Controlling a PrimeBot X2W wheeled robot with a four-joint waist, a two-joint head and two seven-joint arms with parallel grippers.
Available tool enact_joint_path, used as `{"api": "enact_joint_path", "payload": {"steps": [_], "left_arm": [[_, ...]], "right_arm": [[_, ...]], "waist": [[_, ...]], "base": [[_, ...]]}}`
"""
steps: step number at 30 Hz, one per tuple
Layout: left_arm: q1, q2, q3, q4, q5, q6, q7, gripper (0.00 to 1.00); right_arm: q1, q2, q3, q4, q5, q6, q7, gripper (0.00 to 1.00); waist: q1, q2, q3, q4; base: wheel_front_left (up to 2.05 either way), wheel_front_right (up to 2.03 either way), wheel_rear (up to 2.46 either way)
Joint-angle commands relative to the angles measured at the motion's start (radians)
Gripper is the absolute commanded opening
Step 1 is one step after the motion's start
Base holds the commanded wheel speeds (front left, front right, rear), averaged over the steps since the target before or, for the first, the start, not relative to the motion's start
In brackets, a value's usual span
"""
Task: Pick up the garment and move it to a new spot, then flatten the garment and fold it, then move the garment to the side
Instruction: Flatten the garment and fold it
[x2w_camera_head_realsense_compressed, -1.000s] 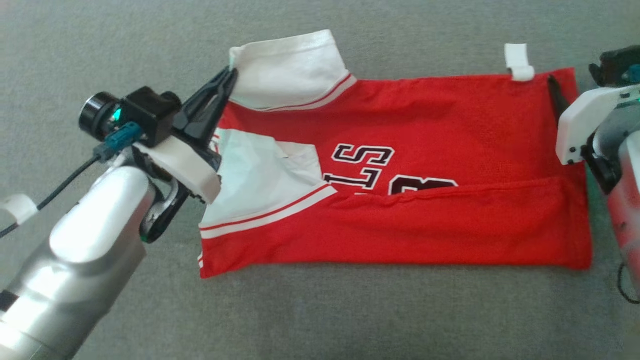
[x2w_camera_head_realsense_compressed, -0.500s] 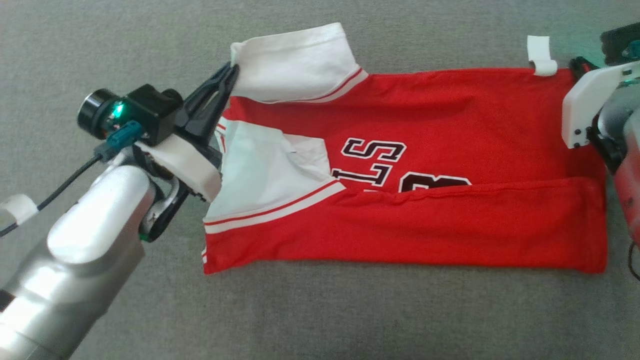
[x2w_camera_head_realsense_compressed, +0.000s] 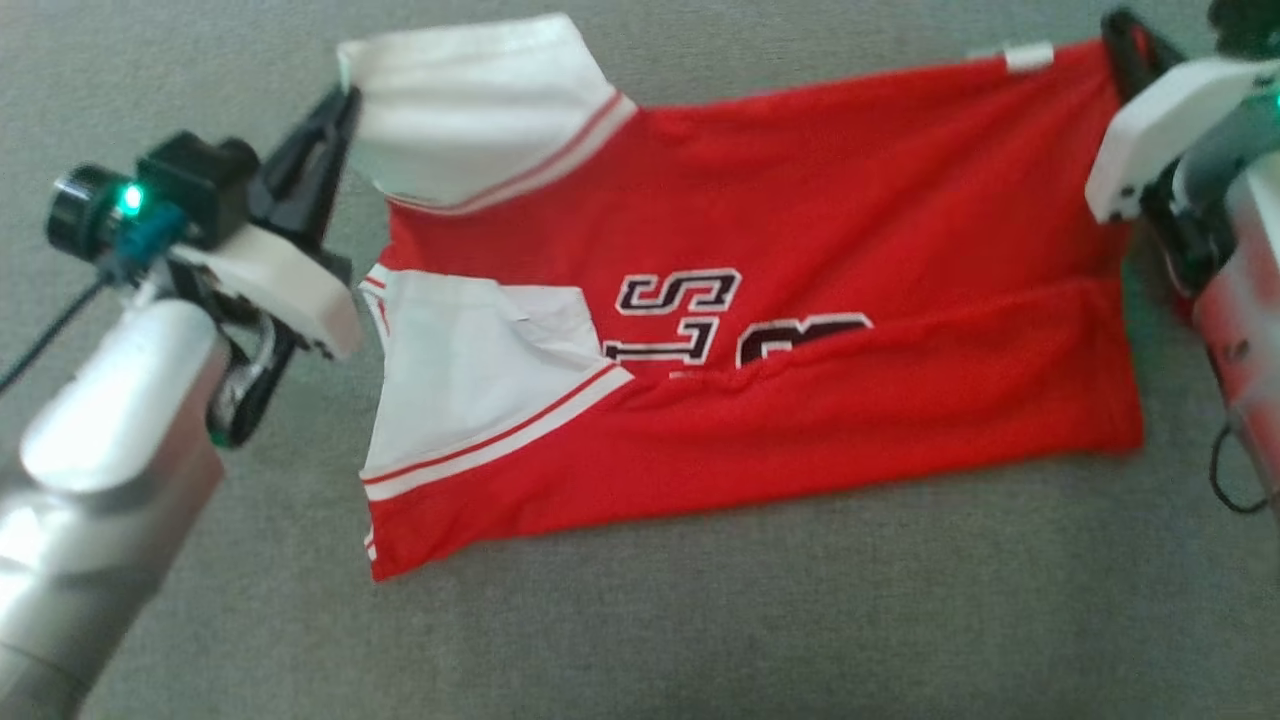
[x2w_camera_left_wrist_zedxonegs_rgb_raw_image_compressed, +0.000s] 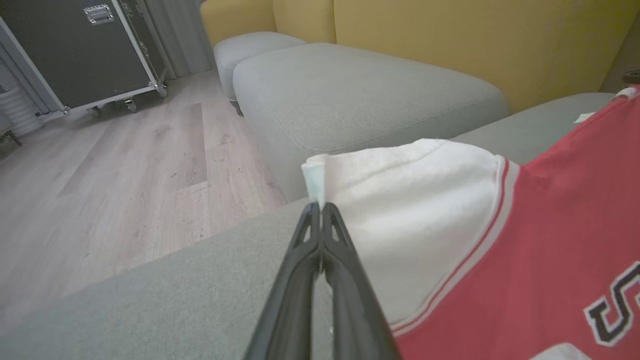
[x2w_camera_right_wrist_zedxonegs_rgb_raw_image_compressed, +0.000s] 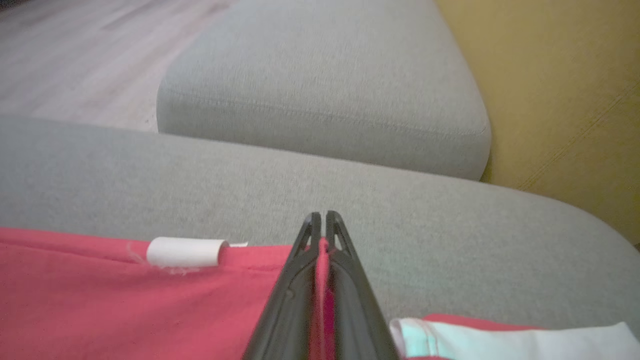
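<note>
— Where does the garment (x2w_camera_head_realsense_compressed: 760, 330) lie?
— Across the middle of the grey seat cushion (x2w_camera_head_realsense_compressed: 700, 620), with its long side running left to right. It is a red jersey with white sleeves. Its near strip is folded up over the front and covers the lower part of the black lettering.
— And the left gripper (x2w_camera_head_realsense_compressed: 343, 97)?
— Its fingers are pressed together on the edge of the far white sleeve (x2w_camera_head_realsense_compressed: 470, 100), at the garment's far left corner. In the left wrist view a little white fold sticks out past the tips (no gap shows between the fingers).
— The right gripper (x2w_camera_head_realsense_compressed: 1118, 25)?
— It is clamped on the red cloth at the garment's far right corner, and the right wrist view shows a thin line of red between its fingers. A small white tag (x2w_camera_head_realsense_compressed: 1028, 57) sits on that hem, near the fingers.
— Is the cloth flat?
— The far edge runs stretched between the two grippers, and the near part rests on the cushion.
— Beyond the seat?
— A second grey cushion (x2w_camera_right_wrist_zedxonegs_rgb_raw_image_compressed: 325, 85), a yellow backrest (x2w_camera_right_wrist_zedxonegs_rgb_raw_image_compressed: 565, 90), and wooden floor (x2w_camera_left_wrist_zedxonegs_rgb_raw_image_compressed: 125, 165).
</note>
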Motion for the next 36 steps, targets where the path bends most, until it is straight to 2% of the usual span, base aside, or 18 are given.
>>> {"api": "enact_joint_path", "payload": {"steps": [1, 11, 19, 23, 29, 36], "left_arm": [[-0.087, 0.054, 0.056, 0.007, 0.002, 0.004, -0.018, 0.00], [-0.262, 0.052, 0.060, 0.167, 0.074, -0.007, -0.098, 0.00], [-0.349, -0.005, 0.047, 0.303, 0.115, -0.043, -0.160, 0.00], [-0.316, -0.022, 0.037, 0.331, 0.114, -0.068, -0.167, 0.00], [-0.199, -0.031, 0.019, 0.319, 0.052, -0.107, -0.162, 0.00], [-0.031, 0.002, -0.042, 0.195, -0.038, -0.120, -0.073, 0.00]], "right_arm": [[-0.039, 0.006, 0.009, -0.040, 0.037, -0.002, -0.037, 0.00], [-0.111, 0.037, 0.008, -0.062, 0.114, -0.002, -0.127, 0.00], [-0.119, 0.055, 0.022, -0.012, 0.146, -0.002, -0.166, 0.00], [-0.099, 0.052, 0.035, 0.008, 0.174, -0.002, -0.171, 0.00], [-0.032, 0.027, 0.078, 0.018, 0.227, -0.002, -0.148, 0.00], [0.082, -0.017, 0.157, 0.012, 0.299, -0.002, -0.054, 0.00]], "waist": [[0.0000, -0.0001, -0.001, -0.014], [0.0000, -0.0001, 0.023, -0.045], [0.0000, -0.0001, 0.020, -0.042], [0.0000, -0.0001, -0.003, -0.031], [0.0000, -0.0001, -0.059, -0.014], [0.0000, -0.0001, -0.123, -0.001]], "base": [[0.00, 0.00, 0.00], [0.00, 0.00, 0.00], [0.00, 0.00, 0.00], [0.00, 0.00, 0.00], [0.00, 0.00, 0.00], [0.00, 0.00, 0.00]]}}
